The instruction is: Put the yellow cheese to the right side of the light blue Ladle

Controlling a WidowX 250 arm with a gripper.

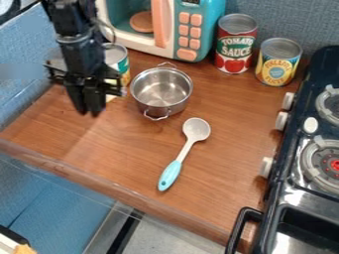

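Pincer (89,110) near the steel pot (161,93)
Can't tell how open it is or if it's gripping anything; looks like yellow cheese (110,97) half hidden behind it, ladle (183,153) stove-side.

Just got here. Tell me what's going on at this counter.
The robot arm has its gripper over the counter, left of the pot. Something pale yellow shows behind the gripper; whether it is the cheese, I can't tell. The light blue ladle lies nearer the front edge, with no cheese to its right yet.
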